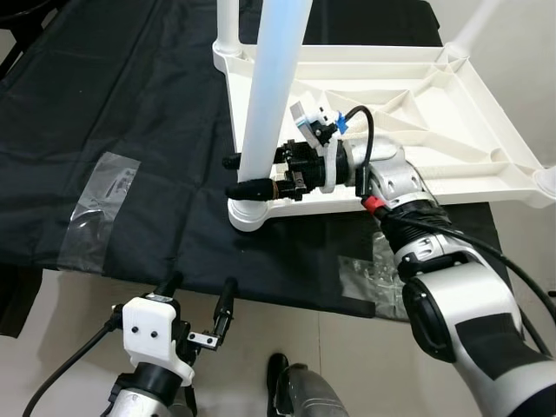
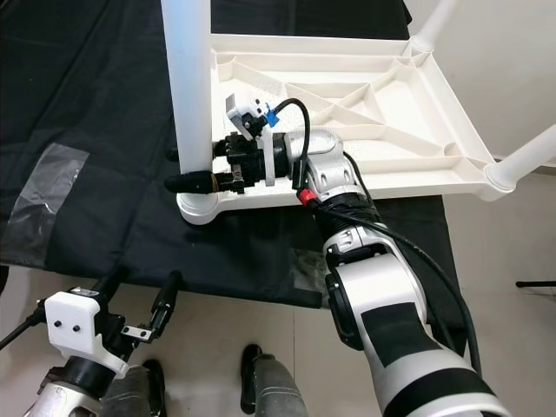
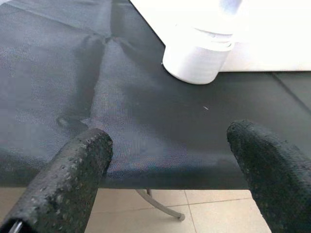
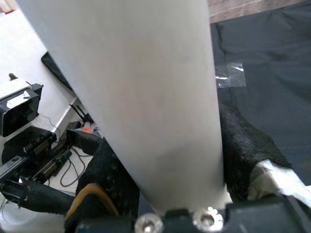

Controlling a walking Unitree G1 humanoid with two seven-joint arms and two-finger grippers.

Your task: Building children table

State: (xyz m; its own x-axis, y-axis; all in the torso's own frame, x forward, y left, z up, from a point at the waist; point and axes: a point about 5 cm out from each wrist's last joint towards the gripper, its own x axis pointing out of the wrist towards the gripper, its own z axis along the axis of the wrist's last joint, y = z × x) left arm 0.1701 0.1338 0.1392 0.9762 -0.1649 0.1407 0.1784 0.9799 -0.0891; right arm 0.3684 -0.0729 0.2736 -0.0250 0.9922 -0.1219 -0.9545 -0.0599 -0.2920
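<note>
An upturned white plastic table top (image 1: pixel 452 95) lies on a black cloth-covered surface (image 1: pixel 130 113). A white table leg (image 1: pixel 269 104) stands upright in the near-left corner socket (image 1: pixel 248 213). My right gripper (image 1: pixel 239 175) is shut on this leg just above the socket, one black finger on each side; the right wrist view has the leg (image 4: pixel 141 97) between both fingers (image 4: pixel 243 145). Another leg (image 2: pixel 530 152) stands at the right corner. My left gripper (image 1: pixel 198 295) hangs open and holds nothing, low in front of the cloth's near edge, apart from the table.
Clear tape patches (image 1: pixel 100 200) hold the black cloth down at the left and near my right arm. Pale tiled floor (image 1: pixel 287 339) runs along the near edge. A metal frame leg (image 3: pixel 163 208) shows under the cloth. A person's feet (image 1: pixel 295 391) are below.
</note>
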